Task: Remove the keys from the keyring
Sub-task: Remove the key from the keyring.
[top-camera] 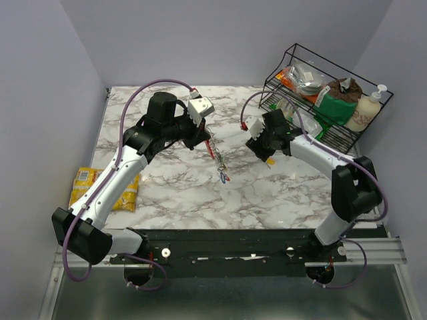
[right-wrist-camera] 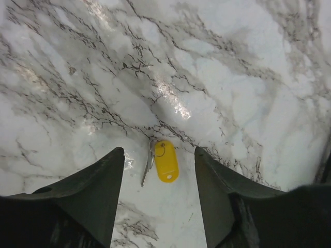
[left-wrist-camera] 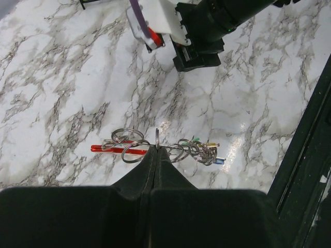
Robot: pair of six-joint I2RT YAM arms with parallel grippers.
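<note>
far left on the table: yellow snack packet, well apart from the work and no part of it.

next, left gripper, fingers pressed together and clamped on the keyring near its middle. judged a steadying hold, leaving both ends exposed for the other arm's picking. from the left wrist, long axis lying crosswise to the fingers: red bar to the left, looped grey rings in the middle, remaining keys bunched at the right end. from above, strung diagonally from the grip toward the near edge and the right arm, key end leading. clear of the table or just brushing it, cannot tell.

further right, right gripper, fingers spread apart, gripping nothing, hovering over a yellow key flat on the table between them, touching neither. judged already off the ring and parked clear of the bunch. tag's long axis roughly parallel to the fingers, metal blade just beside it.

far right: wire rack of groceries.
</note>
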